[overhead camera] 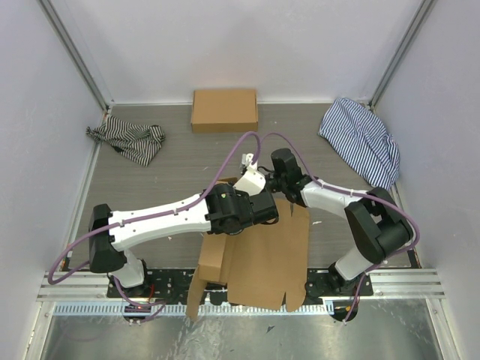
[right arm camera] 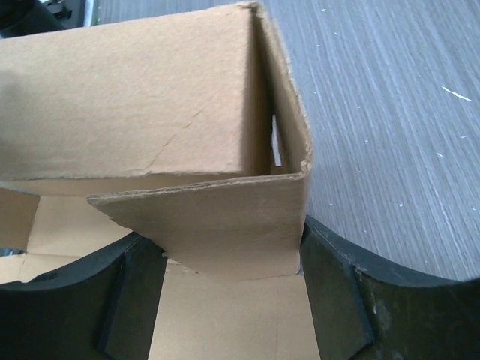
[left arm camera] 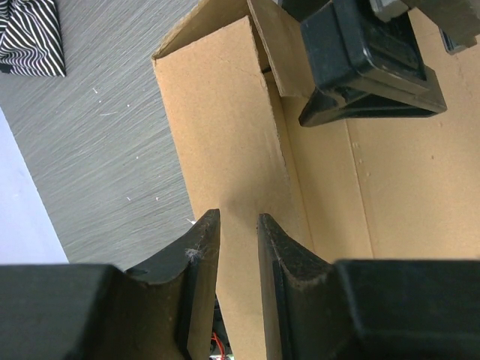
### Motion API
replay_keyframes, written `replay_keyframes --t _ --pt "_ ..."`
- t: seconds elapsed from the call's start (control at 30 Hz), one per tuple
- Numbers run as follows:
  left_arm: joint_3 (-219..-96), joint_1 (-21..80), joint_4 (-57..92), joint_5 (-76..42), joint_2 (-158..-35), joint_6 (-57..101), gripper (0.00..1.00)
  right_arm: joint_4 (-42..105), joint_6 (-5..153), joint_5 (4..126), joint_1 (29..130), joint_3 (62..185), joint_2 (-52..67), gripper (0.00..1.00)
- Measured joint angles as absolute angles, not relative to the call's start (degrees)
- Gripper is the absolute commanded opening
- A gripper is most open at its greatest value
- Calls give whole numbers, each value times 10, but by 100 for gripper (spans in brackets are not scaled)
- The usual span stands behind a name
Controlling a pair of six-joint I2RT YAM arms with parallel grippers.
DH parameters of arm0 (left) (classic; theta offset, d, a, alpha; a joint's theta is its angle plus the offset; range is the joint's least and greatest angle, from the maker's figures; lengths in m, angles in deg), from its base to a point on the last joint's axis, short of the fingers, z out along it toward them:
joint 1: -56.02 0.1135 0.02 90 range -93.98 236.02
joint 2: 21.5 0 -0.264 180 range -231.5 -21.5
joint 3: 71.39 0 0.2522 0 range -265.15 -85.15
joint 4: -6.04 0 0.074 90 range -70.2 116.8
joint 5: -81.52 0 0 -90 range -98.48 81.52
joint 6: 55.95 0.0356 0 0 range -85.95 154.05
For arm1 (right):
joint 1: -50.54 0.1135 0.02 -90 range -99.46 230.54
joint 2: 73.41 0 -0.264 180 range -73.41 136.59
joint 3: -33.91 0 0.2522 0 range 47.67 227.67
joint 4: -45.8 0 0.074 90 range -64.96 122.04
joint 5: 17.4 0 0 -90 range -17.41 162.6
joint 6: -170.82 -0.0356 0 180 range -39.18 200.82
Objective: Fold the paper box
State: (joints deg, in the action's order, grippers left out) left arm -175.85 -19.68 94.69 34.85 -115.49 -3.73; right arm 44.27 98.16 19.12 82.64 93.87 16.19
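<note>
Grey table (overhead camera: 150, 184) is carrying the paper box (overhead camera: 270, 251) at its near edge; left gripper (left arm camera: 238, 225) is hovering above the raised side wall (left arm camera: 225, 135); right gripper (right arm camera: 225, 240), jaws apart, is straddling the corner tab (right arm camera: 217, 217); walls going up; next, probably tucking the tab inward, needing a steady wall.

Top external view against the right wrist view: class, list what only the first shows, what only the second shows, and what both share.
Only the top view: a closed brown box at the back, a striped cloth on the left, another striped cloth on the right, and the left arm and right arm whole.
Only the right wrist view: close up, a short flap folded across a raised corner, a slit beside it, and dark fingers either side.
Both: the paper box and the grey table.
</note>
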Motion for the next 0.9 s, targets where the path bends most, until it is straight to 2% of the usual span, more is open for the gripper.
replay_keyframes --t 0.13,0.53,0.8,0.9 --pt "-1758 -197 947 349 -1155 -40 34 480 946 217 829 929 162 61" --pt "-1758 -184 946 369 -1153 -43 36 624 835 319 841 879 162 58" --pt "-1758 -110 888 374 -1153 17 36 652 806 410 841 869 159 57" --pt "-1746 -73 849 370 -1153 49 36 655 800 423 841 864 154 59"
